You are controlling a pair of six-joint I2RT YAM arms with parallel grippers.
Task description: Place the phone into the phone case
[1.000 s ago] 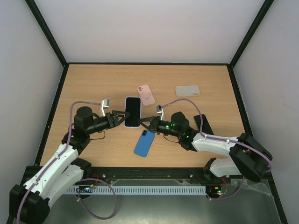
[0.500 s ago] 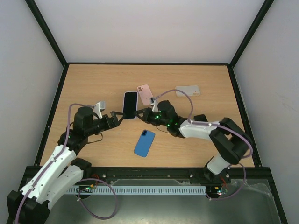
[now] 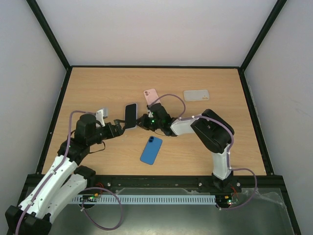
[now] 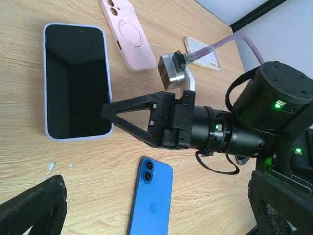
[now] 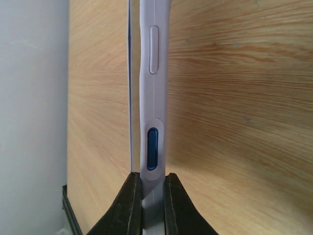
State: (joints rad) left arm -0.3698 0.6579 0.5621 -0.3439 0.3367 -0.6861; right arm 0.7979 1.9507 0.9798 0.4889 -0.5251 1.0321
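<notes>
Now, near the middle of the table [image 3: 98, 88]: phone [image 3: 130, 115], screen dark, wrapped in a pale lilac case [image 5: 154, 73]. Looks tipped up along one long side in the overhead view; cannot tell whether its lower edge touches the wood. Pinched at the rim of a long side, close to a bottom corner, by the right gripper [image 5: 152, 178], jaws closed down to the thickness of phone and case. Seen edge-on from the right wrist, with two side buttons showing above the fingertips.

Left gripper [image 3: 119, 128]: spread wide, nothing between the fingers, pointing toward the phone's near end from the left. Not in contact with it.

Nearer than both grippers, flat on the wood: blue phone [image 3: 151, 150], back up, camera lenses at its far end. Beyond the right gripper: pink case [image 3: 152, 97], just right of the held phone's far end and apart from it. Further right, well apart: clear case [image 3: 196, 94].
</notes>
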